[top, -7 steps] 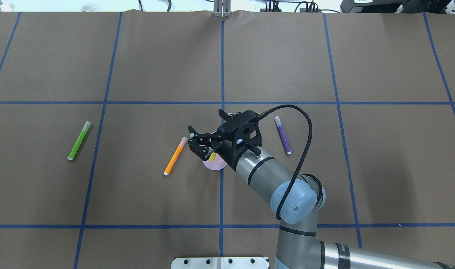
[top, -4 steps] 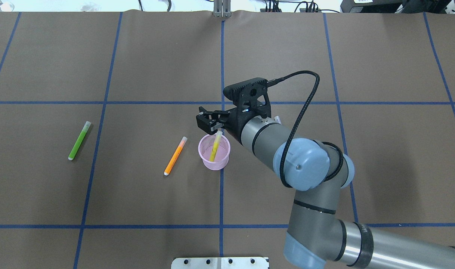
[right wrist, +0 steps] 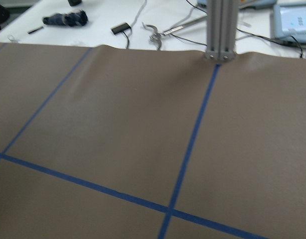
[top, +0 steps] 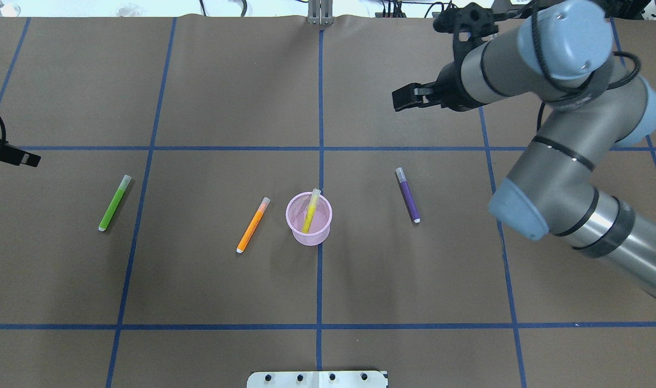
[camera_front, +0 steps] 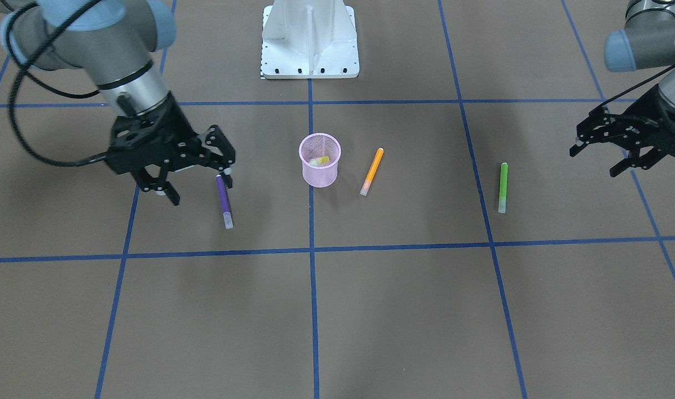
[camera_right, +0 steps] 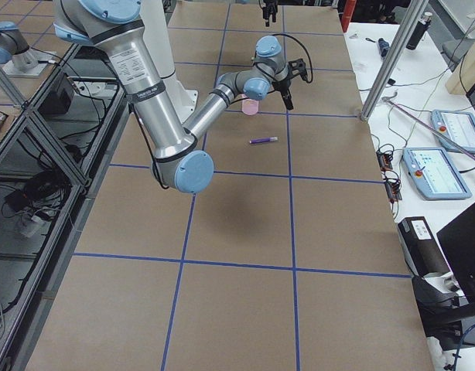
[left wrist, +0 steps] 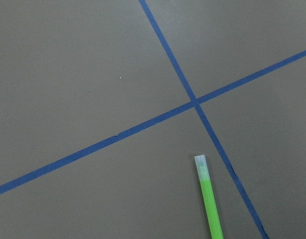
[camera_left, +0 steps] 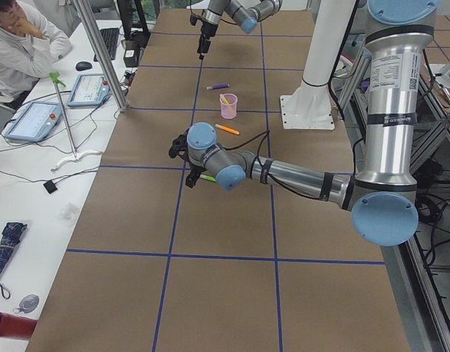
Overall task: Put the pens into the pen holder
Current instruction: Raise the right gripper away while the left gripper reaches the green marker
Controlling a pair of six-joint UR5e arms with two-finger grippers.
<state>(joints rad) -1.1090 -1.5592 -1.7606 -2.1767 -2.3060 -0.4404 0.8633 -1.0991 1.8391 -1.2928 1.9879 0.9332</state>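
The pink mesh pen holder stands upright near the table's middle. A yellow pen leans inside it. On the table lie an orange pen just left of the holder, a green pen farther left, and a purple pen to the right. My right gripper hangs open and empty, raised beyond the purple pen. My left gripper is open and empty, off to the left of the green pen.
Brown paper with blue tape lines covers the table. The robot's white base plate sits at the near edge. Cables and tools lie beyond the far edge. A seated person is at a side desk.
My right gripper has drawn back from over the holder, rising toward the far right, and the yellow pen stays in the holder. My left gripper's finger has entered the overhead view's left edge.
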